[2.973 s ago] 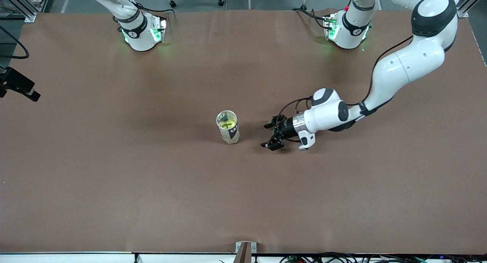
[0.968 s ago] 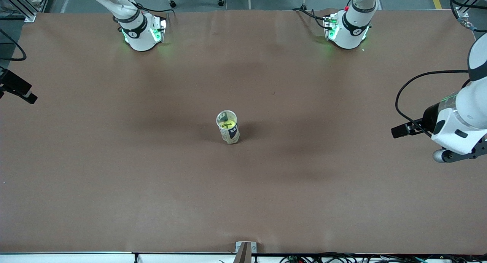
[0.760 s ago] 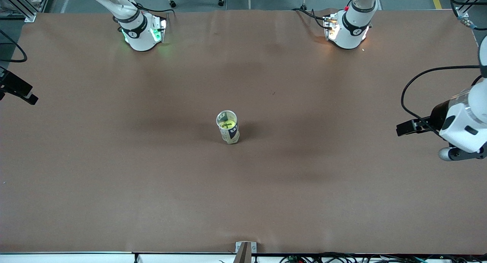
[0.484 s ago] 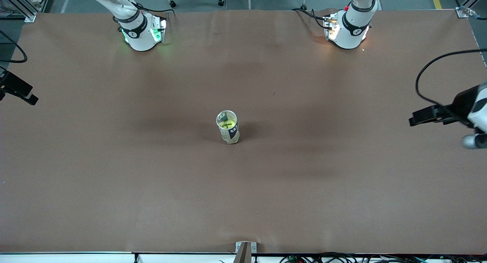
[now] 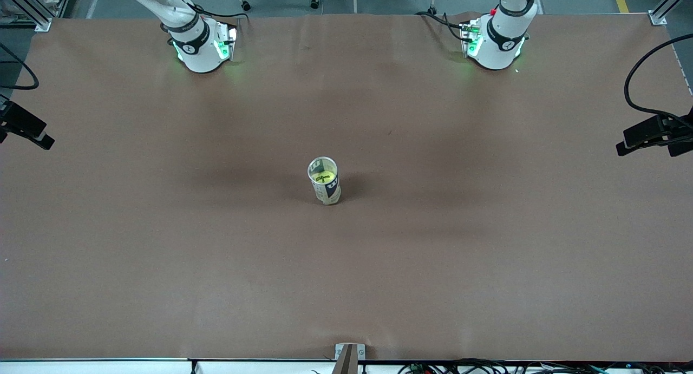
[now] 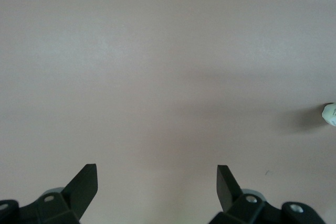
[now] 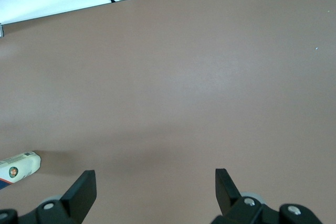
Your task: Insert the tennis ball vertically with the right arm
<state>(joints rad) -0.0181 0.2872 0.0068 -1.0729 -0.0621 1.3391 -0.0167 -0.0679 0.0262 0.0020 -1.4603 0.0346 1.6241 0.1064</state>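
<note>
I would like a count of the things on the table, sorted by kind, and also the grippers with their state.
Clear tube, standing upright mid-table: 1
Tennis ball, yellow, inside the tube: 1
Grippers, both open and empty: 2 (left gripper over the left arm's end of the table; right gripper over bare table toward the right arm's end)
Total: 4

Only the upright can (image 5: 324, 180) stands mid-table (image 5: 162, 255); bare cloth lies all around it.

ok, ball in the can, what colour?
Yellow-green. The ball sits inside the clear upright can; the front view shows it best.
</note>
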